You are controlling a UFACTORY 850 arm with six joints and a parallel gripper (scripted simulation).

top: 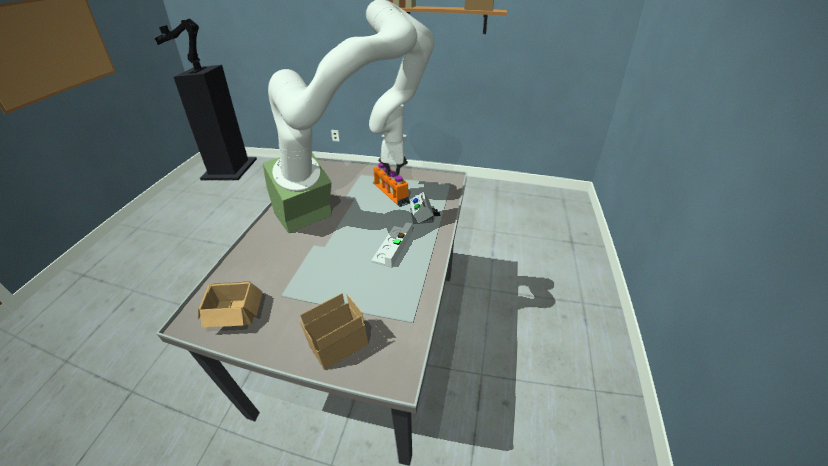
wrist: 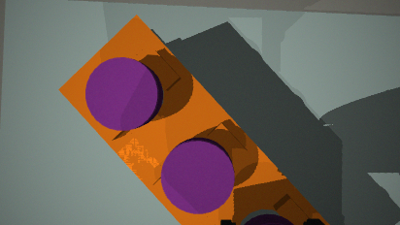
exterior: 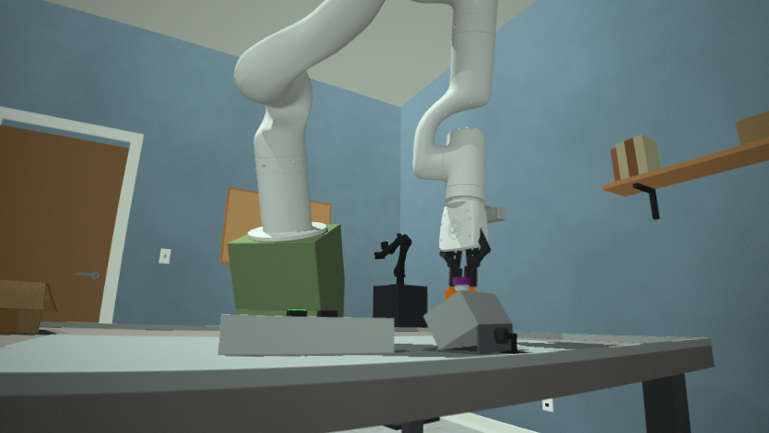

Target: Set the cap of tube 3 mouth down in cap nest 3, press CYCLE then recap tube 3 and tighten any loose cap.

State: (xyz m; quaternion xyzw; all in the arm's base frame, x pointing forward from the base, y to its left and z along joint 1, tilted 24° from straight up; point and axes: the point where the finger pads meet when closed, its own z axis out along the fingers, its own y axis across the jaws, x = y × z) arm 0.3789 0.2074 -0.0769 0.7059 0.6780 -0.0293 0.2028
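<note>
With the fingers gripping cap 3 over its tube in the orange station, keep the turning axis upright (neighbouring caps sit just beside the fingertips) and tighten only until it stops.

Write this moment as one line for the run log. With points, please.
gripper (top: 392, 171) (exterior: 462, 277) (wrist: 271, 222): shut on purple cap (wrist: 268, 220) | place: orange decapping station (top: 398, 191) (exterior: 449, 294) (wrist: 177, 118) | green lamp (top: 396, 241) (exterior: 296, 310): lit | amber lamp (top: 400, 235) (exterior: 327, 313): dark
</note>
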